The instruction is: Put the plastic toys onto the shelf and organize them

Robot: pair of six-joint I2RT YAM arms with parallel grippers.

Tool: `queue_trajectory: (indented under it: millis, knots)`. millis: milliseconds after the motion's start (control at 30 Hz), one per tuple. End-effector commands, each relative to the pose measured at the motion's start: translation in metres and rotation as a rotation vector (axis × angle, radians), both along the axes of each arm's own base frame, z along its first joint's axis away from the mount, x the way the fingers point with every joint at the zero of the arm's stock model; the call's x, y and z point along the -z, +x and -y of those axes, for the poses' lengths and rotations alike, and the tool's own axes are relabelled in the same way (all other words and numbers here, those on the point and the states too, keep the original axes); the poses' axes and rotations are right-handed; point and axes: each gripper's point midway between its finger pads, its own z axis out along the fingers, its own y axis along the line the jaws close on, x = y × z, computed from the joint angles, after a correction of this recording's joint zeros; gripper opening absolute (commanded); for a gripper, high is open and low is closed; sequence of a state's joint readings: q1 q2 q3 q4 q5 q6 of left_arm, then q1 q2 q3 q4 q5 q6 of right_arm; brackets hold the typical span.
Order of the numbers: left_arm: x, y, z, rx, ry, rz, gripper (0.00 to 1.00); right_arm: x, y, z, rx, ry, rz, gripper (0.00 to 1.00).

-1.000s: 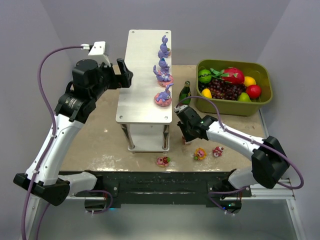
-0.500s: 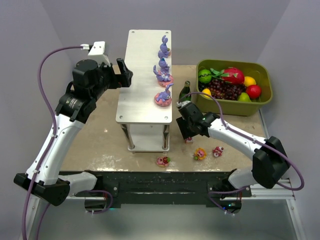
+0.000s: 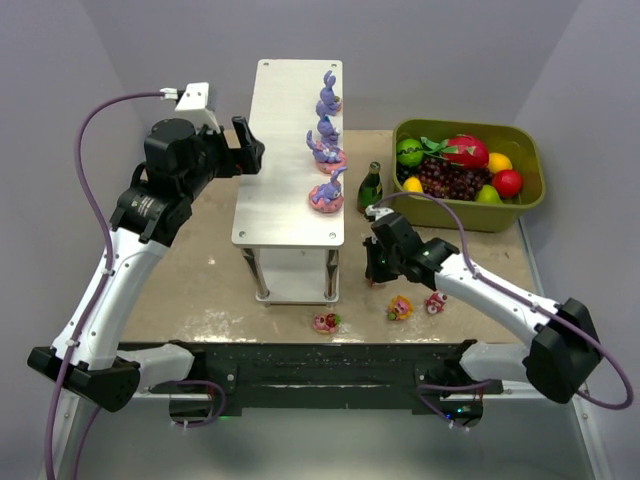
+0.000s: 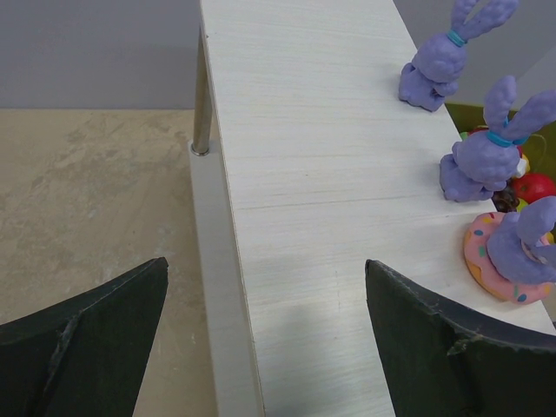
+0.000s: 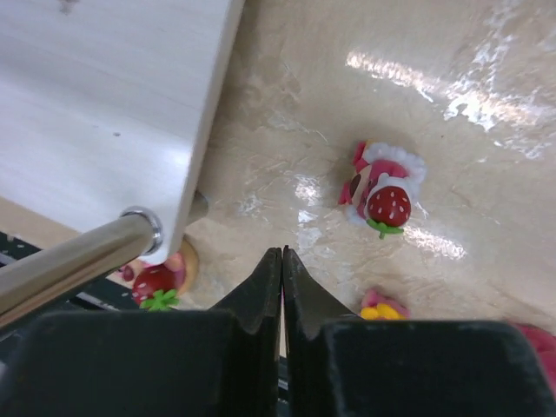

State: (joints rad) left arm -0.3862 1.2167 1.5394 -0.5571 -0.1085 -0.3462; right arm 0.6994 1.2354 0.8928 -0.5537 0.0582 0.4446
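Plastic toys [image 3: 400,308] are only partly sorted: four purple bunnies [image 3: 325,145] stand in a row along the right edge of the shelf [image 3: 280,170] top, while small pink, red and yellow pieces lie on the bench [image 3: 190,290] near its front. Over the last second the right pincer [image 5: 281,254] has drawn away from the dark green bottle [image 3: 370,187] and the shelf's front right leg toward the near side. Its jaws, apart a moment ago, are now pressed together with nothing between them. A strawberry piece [image 5: 382,198] lies free on the bench just beyond the fingertips, untouched, so the closing looks like a miss or a reset. I judge that the jaws must part again before any pickup. The left pincer [image 4: 265,265] has not moved: it hovers over the left edge of the shelf top, spread wide and empty. No brand, label or writing can be read anywhere; the shelf board is plain, and the bottle is too small to show any lettering.
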Motion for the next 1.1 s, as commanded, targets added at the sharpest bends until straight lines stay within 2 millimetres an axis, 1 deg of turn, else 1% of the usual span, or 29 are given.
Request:
queue_trajectory:
  millis: [0, 33, 67, 100, 133, 200, 233, 267, 333, 367, 433, 567, 633, 733, 800, 933, 1000, 1067]
  knots:
    - [-0.013, -0.001, -0.003, 0.002, 0.002, 0.035, 1.0, 0.024, 0.009, -0.018, 0.015, 0.045, -0.031, 0.0]
    - [-0.011, 0.0, -0.002, 0.004, 0.001, 0.028, 1.0, 0.022, 0.019, -0.022, 0.025, 0.058, 0.003, 0.0]
    - [-0.01, 0.001, -0.001, 0.007, 0.0, 0.023, 1.0, 0.032, 0.021, -0.024, 0.035, 0.05, -0.014, 0.0]
    - [-0.009, 0.001, 0.0, 0.011, -0.001, 0.018, 1.0, 0.036, 0.024, -0.026, 0.036, 0.049, -0.013, 0.0]
    - [-0.007, 0.002, 0.002, 0.015, -0.002, 0.01, 1.0, 0.038, 0.032, -0.028, 0.047, 0.051, 0.01, 0.0]
    - [-0.008, 0.003, 0.003, 0.019, -0.002, 0.003, 1.0, 0.054, 0.033, -0.028, 0.067, 0.03, -0.018, 0.0]
    - [-0.005, 0.005, 0.004, 0.022, 0.001, -0.007, 0.99, 0.056, 0.036, -0.03, 0.074, 0.037, -0.01, 0.0]
    - [-0.006, 0.005, 0.004, 0.023, 0.001, -0.007, 1.0, 0.062, 0.034, -0.027, 0.087, 0.03, -0.02, 0.0]
    - [-0.005, 0.006, 0.005, 0.027, 0.008, -0.007, 1.0, 0.069, 0.033, -0.024, 0.101, 0.018, -0.021, 0.0]
    - [-0.006, 0.006, 0.004, 0.026, 0.009, -0.003, 1.0, 0.075, 0.031, -0.018, 0.113, -0.001, -0.025, 0.0]
    - [-0.006, 0.007, 0.006, 0.031, 0.007, -0.004, 1.0, 0.08, 0.029, -0.013, 0.123, -0.019, -0.021, 0.0]
    - [-0.003, 0.008, 0.009, 0.045, 0.004, -0.008, 0.99, 0.093, 0.024, 0.004, 0.169, -0.083, -0.026, 0.0]
    - [-0.002, 0.009, 0.009, 0.046, 0.005, -0.013, 0.99, 0.096, 0.023, 0.014, 0.206, -0.118, -0.023, 0.0]
    - [0.0, 0.008, 0.009, 0.043, 0.007, -0.015, 1.0, 0.102, 0.018, 0.024, 0.264, -0.137, -0.039, 0.0]
    - [0.002, 0.008, 0.008, 0.042, 0.008, -0.018, 0.99, 0.102, 0.018, 0.028, 0.306, -0.137, -0.038, 0.0]
    - [0.003, 0.008, 0.007, 0.038, 0.012, -0.018, 0.99, 0.104, 0.013, 0.034, 0.345, -0.142, -0.049, 0.0]
    - [0.004, 0.008, 0.007, 0.037, 0.015, -0.021, 0.99, 0.101, 0.011, 0.034, 0.359, -0.131, -0.055, 0.0]
    - [0.005, 0.009, 0.006, 0.034, 0.017, -0.023, 0.99, 0.102, 0.006, 0.036, 0.366, -0.132, -0.07, 0.0]
